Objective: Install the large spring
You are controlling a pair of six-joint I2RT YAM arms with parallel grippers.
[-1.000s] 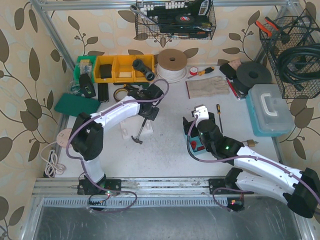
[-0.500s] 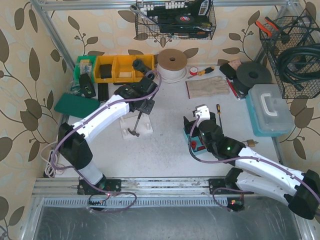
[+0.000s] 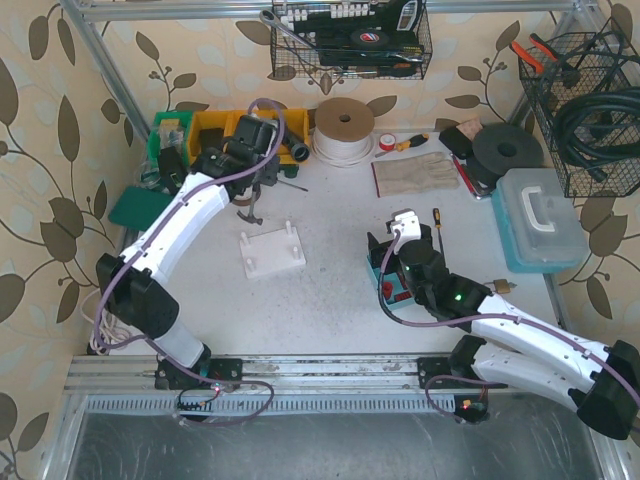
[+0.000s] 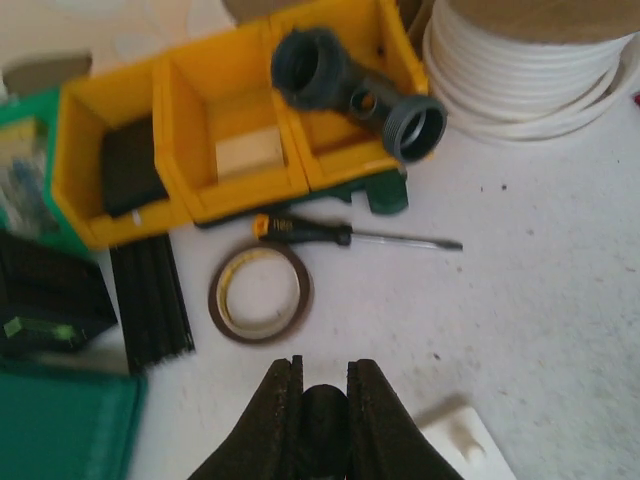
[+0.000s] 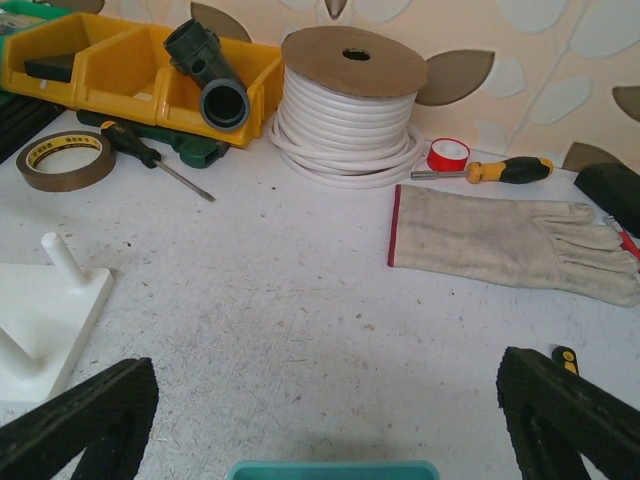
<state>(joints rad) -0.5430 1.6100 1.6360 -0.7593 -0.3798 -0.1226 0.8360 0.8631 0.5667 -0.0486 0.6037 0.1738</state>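
Left fingers (image 4: 275, 420) clamping dark object (image 4: 322, 425)

Cream wallpaper (image 3: 45, 230) with a brown leaf print is seen all round, and the yellow bins (image 4: 230, 150) are set off by a dark grey pipe fitting (image 4: 350, 85) and a white cable spool (image 5: 350, 110) capped in tan cardboard. A beige glove (image 5: 500, 240) is edged in red, the peg block (image 3: 272, 250) is plain white, and the piece (image 4: 322, 415) held in the black fingers (image 4: 275, 410) of the left gripper (image 4: 321, 372) could be taken for black too, blurry though.
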